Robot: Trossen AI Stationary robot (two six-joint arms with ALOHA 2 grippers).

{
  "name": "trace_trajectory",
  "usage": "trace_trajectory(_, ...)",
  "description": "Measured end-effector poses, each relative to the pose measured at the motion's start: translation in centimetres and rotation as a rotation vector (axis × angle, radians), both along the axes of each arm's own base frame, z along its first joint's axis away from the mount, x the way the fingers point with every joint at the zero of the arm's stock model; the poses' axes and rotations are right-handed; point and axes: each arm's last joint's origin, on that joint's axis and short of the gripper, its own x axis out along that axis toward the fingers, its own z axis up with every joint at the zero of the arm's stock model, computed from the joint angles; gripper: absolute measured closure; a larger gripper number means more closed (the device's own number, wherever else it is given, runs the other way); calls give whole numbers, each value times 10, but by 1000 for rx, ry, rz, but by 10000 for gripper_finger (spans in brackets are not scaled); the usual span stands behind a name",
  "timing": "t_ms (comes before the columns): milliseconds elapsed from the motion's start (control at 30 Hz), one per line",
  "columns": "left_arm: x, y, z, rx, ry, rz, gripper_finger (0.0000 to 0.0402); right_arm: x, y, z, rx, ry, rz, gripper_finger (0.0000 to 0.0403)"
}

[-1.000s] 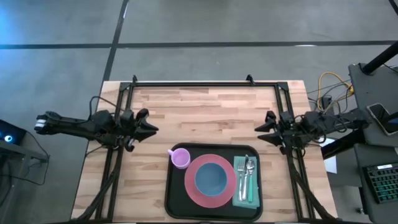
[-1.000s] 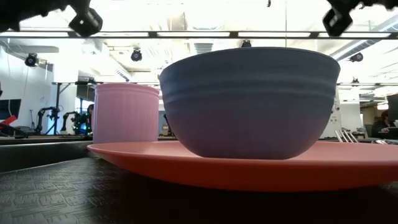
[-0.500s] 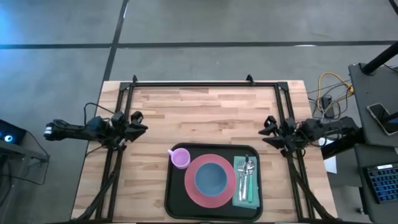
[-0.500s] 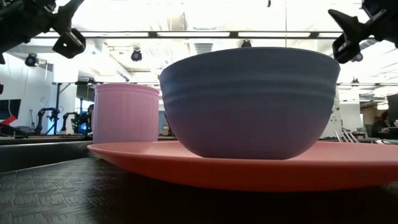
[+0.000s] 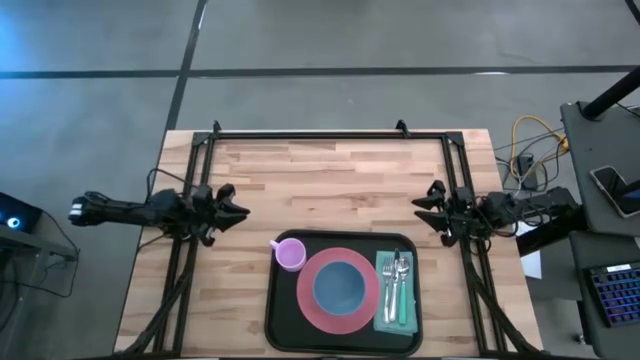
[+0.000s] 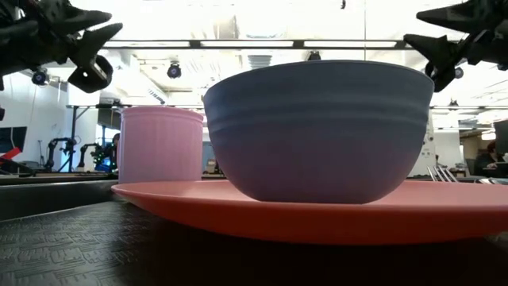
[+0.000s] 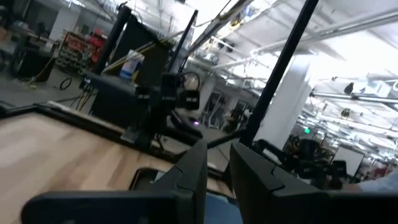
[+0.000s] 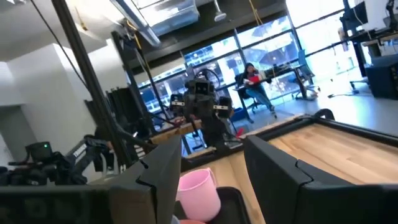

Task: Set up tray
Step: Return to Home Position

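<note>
The black tray (image 5: 285,322) lies at the table's near middle. On it rest a pink plate (image 5: 305,300) with a blue bowl (image 5: 345,286) in it, a pink cup (image 5: 290,254) at the far left corner, and a teal napkin (image 5: 384,310) bearing cutlery (image 5: 399,280). My left gripper (image 5: 243,210) hovers off the tray's far left, its fingers a narrow gap apart (image 7: 217,155), nothing between them. My right gripper (image 5: 417,207) hovers off the tray's far right, open and holding nothing (image 8: 211,152). Both point inward, about level.
A black tube frame (image 5: 330,134) runs along the table's far edge and down both sides. Bare wooden tabletop (image 5: 330,185) lies between the grippers and beyond the tray. A cable bundle and equipment (image 5: 600,180) stand off the table's right edge.
Both grippers have come down toward the table at its left and right sides, showing lower in the low view. The right gripper has also turned and tipped a little. Nothing on the tray has moved.
</note>
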Motion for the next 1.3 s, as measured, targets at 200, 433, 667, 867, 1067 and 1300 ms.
trace_trajectory(200,4,0,-6,5,70,0,350,0,0,0,0,2,1,235)
trace_trajectory(433,5,-1,-9,8,101,-4,350,0,0,0,0,4,1,237)
trace_trajectory(667,-2,4,-5,3,45,33,350,-3,-1,1,7,-18,2,236)
trace_trajectory(867,-9,7,2,-1,-38,61,350,-3,-1,1,5,-15,2,234)
trace_trajectory(1067,-14,14,6,0,-95,138,350,-2,-1,0,4,-7,2,240)
trace_trajectory(1300,-16,25,6,6,-96,254,350,1,-5,-19,-42,198,-44,238)
